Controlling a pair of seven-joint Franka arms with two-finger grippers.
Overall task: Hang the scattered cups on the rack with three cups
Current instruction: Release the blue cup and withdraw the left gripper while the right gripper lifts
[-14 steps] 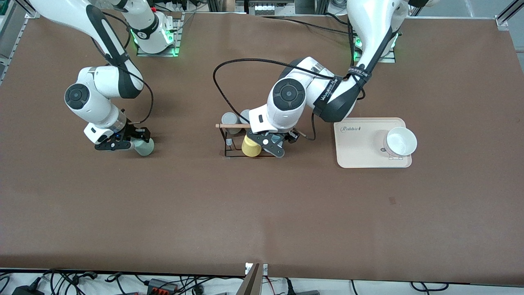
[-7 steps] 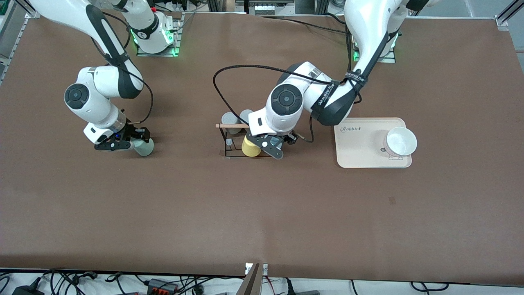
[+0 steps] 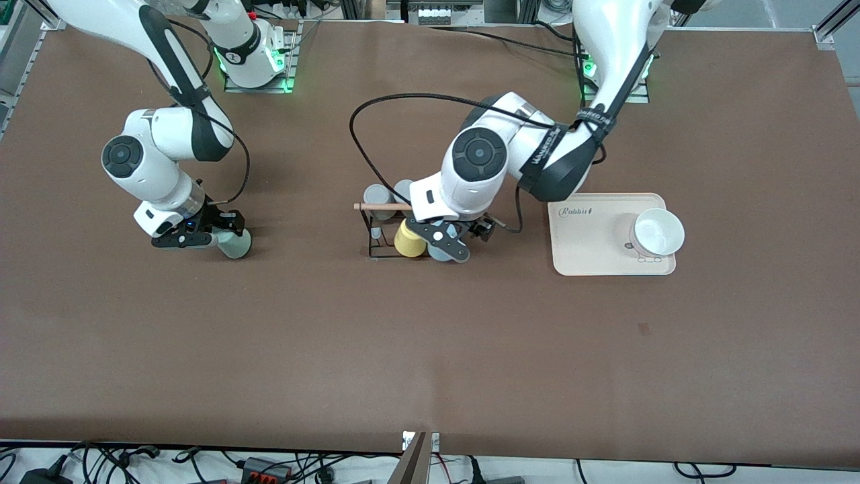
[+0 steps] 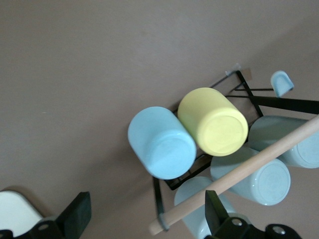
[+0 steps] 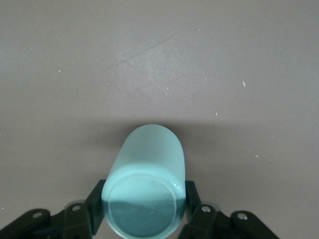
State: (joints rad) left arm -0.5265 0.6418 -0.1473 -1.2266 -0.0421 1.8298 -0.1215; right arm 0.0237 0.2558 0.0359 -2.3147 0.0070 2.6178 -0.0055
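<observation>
The black wire rack (image 3: 373, 251) with its wooden rod (image 3: 379, 206) stands mid-table. On it hang a yellow cup (image 3: 408, 240), grey cups (image 3: 377, 197) and the light blue cup (image 3: 439, 254), which sits beside the yellow one. In the left wrist view the blue cup (image 4: 162, 142) and the yellow cup (image 4: 214, 121) sit side by side on the rack's pegs. My left gripper (image 4: 147, 219) is open and empty just above them; it also shows in the front view (image 3: 451, 236). My right gripper (image 3: 195, 235) is shut on the sage green cup (image 5: 144, 184), low over the table toward the right arm's end.
A beige tray (image 3: 591, 252) holding a white bowl (image 3: 660, 232) lies beside the rack toward the left arm's end. A black cable (image 3: 357, 144) loops from the left wrist over the rack.
The left gripper has drawn back from the rack, and the light blue cup now shows free beside the yellow cup. The right gripper has shifted slightly toward its end with the green cup.
</observation>
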